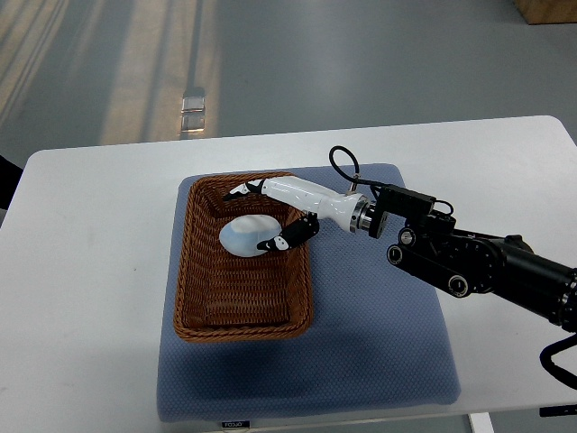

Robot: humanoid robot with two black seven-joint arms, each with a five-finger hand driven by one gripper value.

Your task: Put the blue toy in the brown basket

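Grey concrete floor fills the top of the view, with a small shiny object [193,108] lying on it and the corner of a cardboard box [546,9] at the upper right edge. Below it sits a white table [81,271], rectangular with rounded corners. A blue-grey fabric mat [379,343] with a fine woven texture lies on the table, and a small label shows at its near edge.

On the left part of the mat rests a brown wicker basket [239,302], rectangular with sloped woven walls. Inside it, toward its far end, lies the blue toy [243,234], a smooth, pale blue, egg-shaped object resting on the basket floor.

The right arm [478,262], black with exposed joints and a looping cable, reaches in from the right edge across the mat. Its right hand [270,216], white with black fingertips, extends over the basket's right rim. The fingers are spread around the toy: one points along the far wall of the basket, and another curls down with its tip touching the toy's right side. The hand is not gripping the toy.
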